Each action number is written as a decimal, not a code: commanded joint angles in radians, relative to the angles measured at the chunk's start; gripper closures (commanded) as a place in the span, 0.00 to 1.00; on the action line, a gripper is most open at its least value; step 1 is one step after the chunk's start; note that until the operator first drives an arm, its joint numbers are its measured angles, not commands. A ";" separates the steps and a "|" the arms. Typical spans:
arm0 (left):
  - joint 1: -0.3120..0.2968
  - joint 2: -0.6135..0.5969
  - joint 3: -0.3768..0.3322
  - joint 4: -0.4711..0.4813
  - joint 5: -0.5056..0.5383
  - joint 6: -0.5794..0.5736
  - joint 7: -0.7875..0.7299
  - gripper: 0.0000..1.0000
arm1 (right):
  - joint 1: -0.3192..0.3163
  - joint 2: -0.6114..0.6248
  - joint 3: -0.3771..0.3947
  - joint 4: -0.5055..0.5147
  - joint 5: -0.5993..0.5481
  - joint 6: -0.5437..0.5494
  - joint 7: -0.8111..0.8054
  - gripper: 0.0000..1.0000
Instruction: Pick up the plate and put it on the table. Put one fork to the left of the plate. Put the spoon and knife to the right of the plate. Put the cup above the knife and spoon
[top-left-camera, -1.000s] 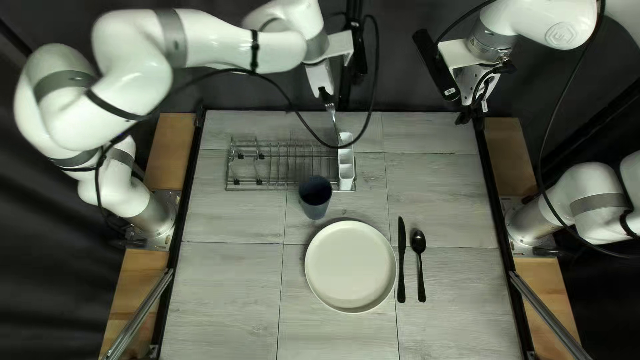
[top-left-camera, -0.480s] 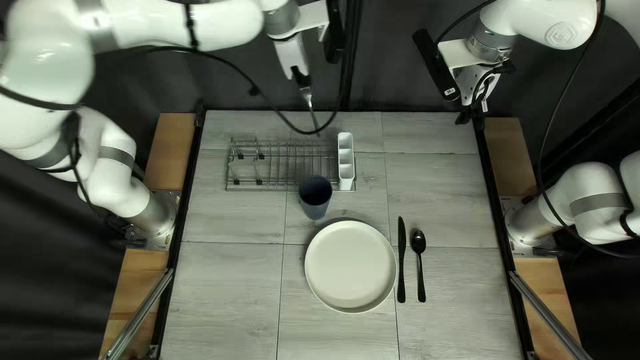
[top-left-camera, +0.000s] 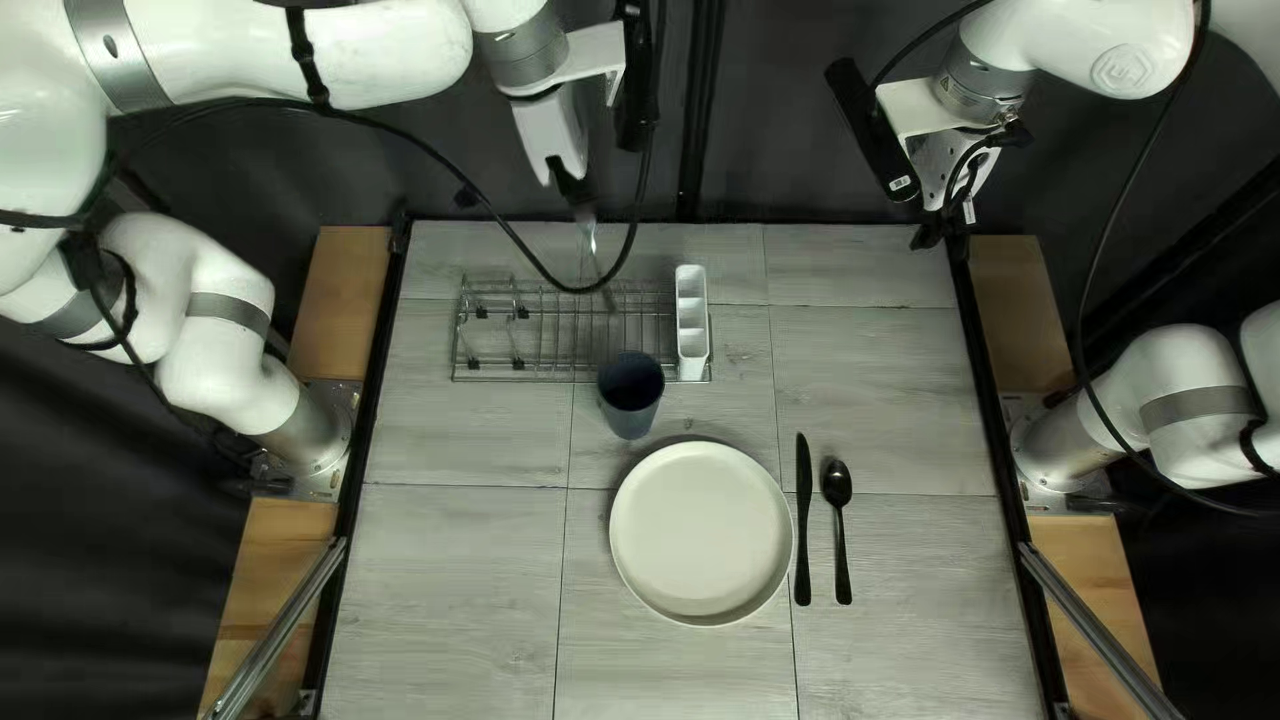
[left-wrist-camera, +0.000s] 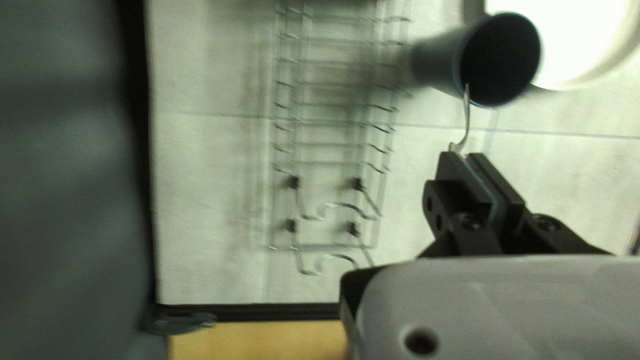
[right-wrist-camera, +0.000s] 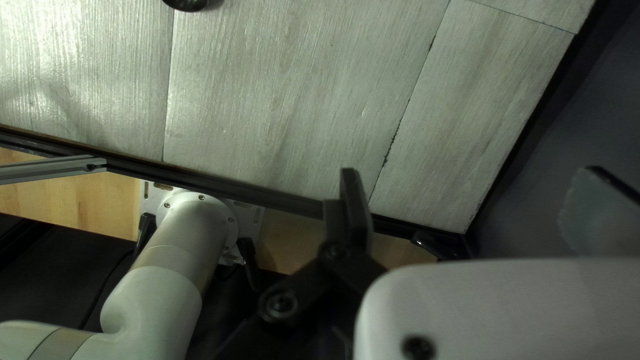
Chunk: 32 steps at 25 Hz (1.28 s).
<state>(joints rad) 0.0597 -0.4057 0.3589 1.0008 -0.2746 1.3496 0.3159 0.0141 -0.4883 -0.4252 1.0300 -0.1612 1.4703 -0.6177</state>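
Note:
At the top of the top left view, my left gripper (top-left-camera: 576, 194) holds the metal fork (top-left-camera: 591, 238) above the back of the dish rack. In the left wrist view the fork (left-wrist-camera: 465, 120) extends ahead from the closed-up fingers of my left gripper (left-wrist-camera: 465, 157). The pale plate (top-left-camera: 700, 534) lies on the table, with the black knife (top-left-camera: 803, 520) beside its right edge and the black spoon (top-left-camera: 838, 487) right of the knife. A dark cup (top-left-camera: 628, 414) stands behind the plate. My right gripper (top-left-camera: 940, 234) hangs near the back right corner; in the right wrist view my right gripper (right-wrist-camera: 477, 179) is open, holding nothing.
The wire dish rack (top-left-camera: 567, 379) stands behind the cup, with a white utensil holder (top-left-camera: 692, 320) at its right end. A black cable of my left arm crosses over the rack's back. Metal rails (top-left-camera: 1096, 627) run beside both table edges.
My left gripper has moved leftward along the table's far edge, carrying the fork away from the utensil holder. The right arm, plate, knife, spoon and cup have not moved.

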 commanded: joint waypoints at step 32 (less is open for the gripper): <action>-0.186 0.165 -0.118 -0.366 -0.470 -0.372 0.108 1.00 | 0.000 0.000 0.000 0.000 0.000 0.000 0.000 0.00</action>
<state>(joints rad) -0.1240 -0.2314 0.2517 0.6784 -0.7247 1.0427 0.4233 0.0141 -0.4883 -0.4253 1.0300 -0.1612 1.4703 -0.6177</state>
